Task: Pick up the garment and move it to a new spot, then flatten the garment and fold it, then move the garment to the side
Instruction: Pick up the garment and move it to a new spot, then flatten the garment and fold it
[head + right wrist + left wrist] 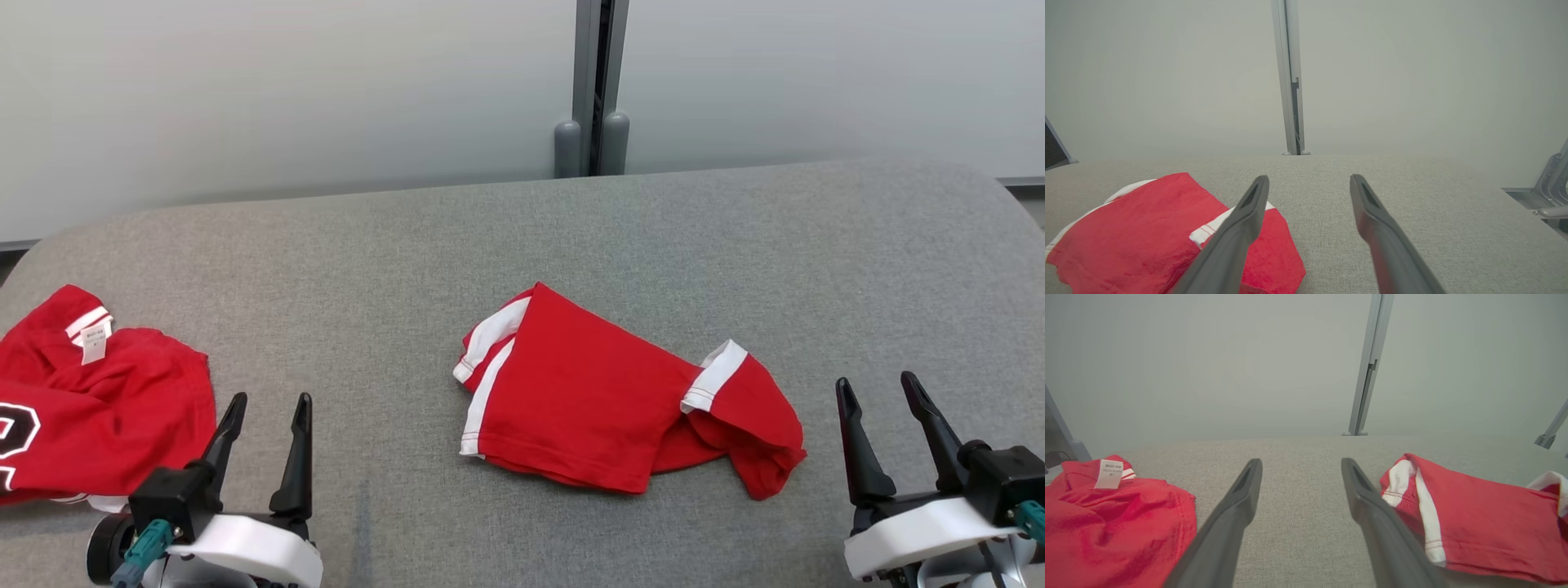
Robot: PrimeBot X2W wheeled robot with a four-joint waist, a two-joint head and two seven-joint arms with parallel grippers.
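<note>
While nothing is gripped, garment (588, 392): rumpled in the middle of the surface (694, 237), between both pincers, sleeve flopped over on its right.
Left pincer (271, 400): wide open, empty, just beside a second red shirt (106, 408).
Right pincer (875, 380): wide open, empty, right of the garment.
Step, I reckon: flattening.
Tip: pinch single layers at opposite trimmed corners, pull apart evenly, avoid the shirt.

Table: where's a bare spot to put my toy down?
Bare: the table's whole far side, the gap between the crumpled red garment and the folded red garment, and the stretch right of the folded one. Crowded: the left edge, under the crumpled garment.
</note>
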